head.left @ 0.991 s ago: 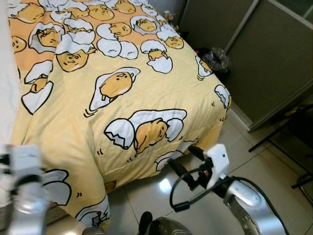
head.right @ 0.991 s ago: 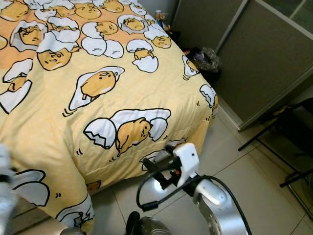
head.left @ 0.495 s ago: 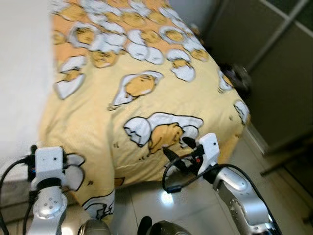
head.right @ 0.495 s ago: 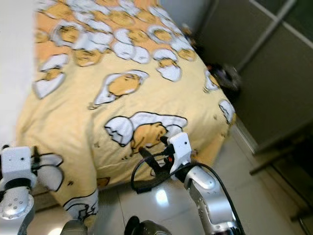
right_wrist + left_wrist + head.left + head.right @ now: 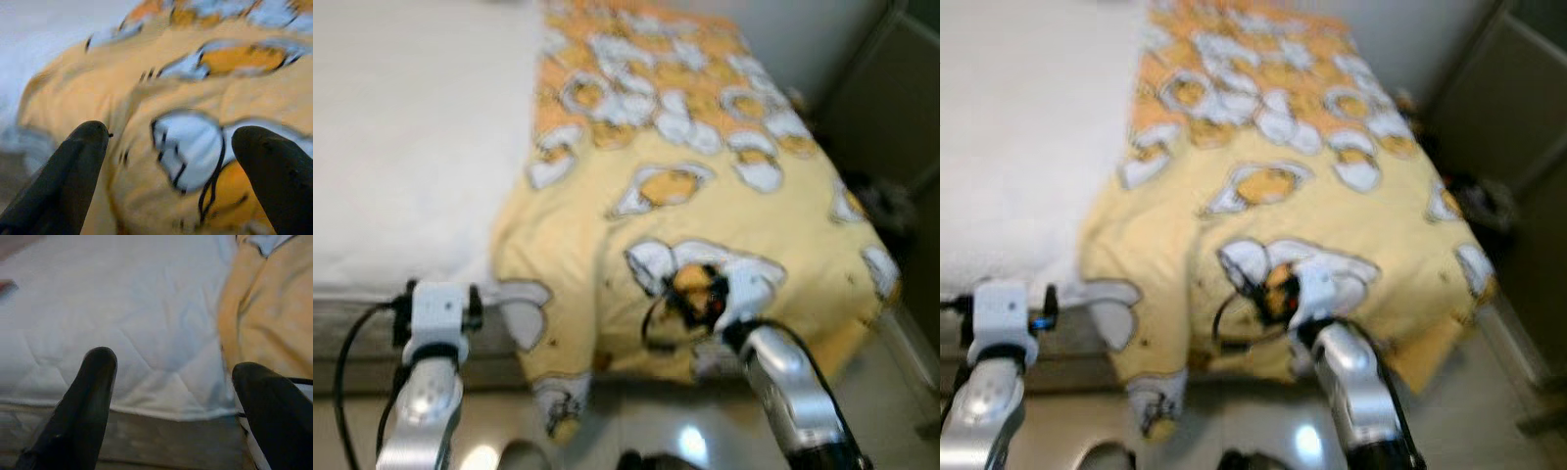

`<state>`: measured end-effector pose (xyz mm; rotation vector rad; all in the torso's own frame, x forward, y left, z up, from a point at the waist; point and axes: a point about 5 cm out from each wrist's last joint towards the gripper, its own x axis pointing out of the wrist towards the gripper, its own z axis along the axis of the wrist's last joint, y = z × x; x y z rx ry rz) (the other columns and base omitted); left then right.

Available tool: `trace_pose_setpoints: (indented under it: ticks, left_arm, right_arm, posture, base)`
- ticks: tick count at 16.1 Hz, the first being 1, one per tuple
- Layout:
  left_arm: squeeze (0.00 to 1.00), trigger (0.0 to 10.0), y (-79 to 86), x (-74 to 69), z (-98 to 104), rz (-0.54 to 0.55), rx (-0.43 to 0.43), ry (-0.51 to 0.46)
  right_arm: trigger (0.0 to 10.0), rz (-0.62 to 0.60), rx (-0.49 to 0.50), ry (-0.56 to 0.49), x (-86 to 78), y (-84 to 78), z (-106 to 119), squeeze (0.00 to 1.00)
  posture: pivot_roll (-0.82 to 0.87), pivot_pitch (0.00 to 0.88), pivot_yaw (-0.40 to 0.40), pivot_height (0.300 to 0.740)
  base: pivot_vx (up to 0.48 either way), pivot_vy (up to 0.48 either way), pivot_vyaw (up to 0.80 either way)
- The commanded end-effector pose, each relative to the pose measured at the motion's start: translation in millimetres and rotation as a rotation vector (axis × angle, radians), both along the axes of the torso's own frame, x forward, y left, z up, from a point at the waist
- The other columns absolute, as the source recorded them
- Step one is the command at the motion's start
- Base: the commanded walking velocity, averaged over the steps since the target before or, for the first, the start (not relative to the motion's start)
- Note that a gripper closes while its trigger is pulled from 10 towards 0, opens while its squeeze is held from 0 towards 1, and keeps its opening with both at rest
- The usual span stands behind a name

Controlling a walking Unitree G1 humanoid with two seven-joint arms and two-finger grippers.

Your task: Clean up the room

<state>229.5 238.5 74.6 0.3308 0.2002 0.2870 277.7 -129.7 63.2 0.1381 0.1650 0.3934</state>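
Bedroom, blurred: bare white mattress (image 5: 411,147) upper left, yellow egg-print quilt (image 5: 724,196) bunched right of centre. Left gripper (image 5: 171,396) spread wide at the mattress edge; right gripper (image 5: 166,161) likewise agape, over the quilt's front. Best to pinch the hem deep, then draw leftward evenly.

The quilt (image 5: 705,196) is soft matt cloth; the mattress (image 5: 122,333) is stitched white fabric; the floor (image 5: 685,441) is glossy tile.

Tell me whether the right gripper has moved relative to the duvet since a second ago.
Yes. The right gripper was over the floor below the duvet edge; now it is up against the duvet's front.
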Motion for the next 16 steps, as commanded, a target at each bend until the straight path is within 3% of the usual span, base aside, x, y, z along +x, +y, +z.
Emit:
trace_pose_setpoints:
  ticks: [1, 4, 6, 8, 10, 14, 16]
  left_arm:
    - [0.0, 10.0, -4.6, 5.8, 13.1, -0.063, 0.028, -0.022]
    - [0.0, 10.0, 7.3, 14.7, 46.0, -0.109, 0.128, -0.071]
    - [0.0, 10.0, 4.8, 18.1, 62.3, -0.142, 0.174, -0.109]
    - [0.0, 10.0, 5.5, 18.4, 57.9, -0.115, 0.093, -0.105]
    - [0.0, 10.0, 2.5, 17.0, 49.8, -0.09, 0.048, -0.096]
    - [0.0, 10.0, -5.7, 20.1, 32.1, -0.084, 0.041, -0.036]
    - [0.0, 10.0, -4.6, 29.4, 20.2, -0.11, -0.056, -0.018]
  right_arm:
    - [10.0, -0.064, 0.005, 0.0, 0.4, -7.4, -3.8, 0.0]
    - [10.0, -0.109, 0.031, 0.004, 3.5, 2.6, -10.5, 0.0]
    - [10.0, -0.124, 0.037, -0.01, 6.8, 6.7, -12.1, 0.0]
    - [10.0, -0.131, 0.042, -0.028, 10.8, 9.6, -11.2, 0.0]
    - [10.0, -0.096, 0.025, -0.043, 13.1, 12.0, -9.7, 0.0]
    - [10.0, -0.062, -0.021, -0.074, 16.5, 13.0, -7.3, 0.0]
    - [10.0, -0.059, -0.03, -0.09, 16.5, 13.6, -5.6, 0.0]
  posture:
    - [0.19, 0.04, -0.083, 0.74]
    - [0.26, 0.045, -0.008, 0.74]
    - [0.29, 0.047, 0.006, 0.74]
    - [0.3, 0.054, -0.031, 0.74]
    - [0.3, 0.063, -0.072, 0.74]
    - [0.28, 0.075, -0.113, 0.74]
    - [0.27, 0.081, -0.132, 0.74]
  base:
    - [0.0, 0.0, 0.0]
    - [0.0, 0.0, 0.0]
    - [0.0, 0.0, 0.0]
    - [0.0, 0.0, 0.73]
    - [0.0, 0.48, 0.72]
    - [0.0, 0.198, 0.0]
    - [0.0, 0.0, -0.7]
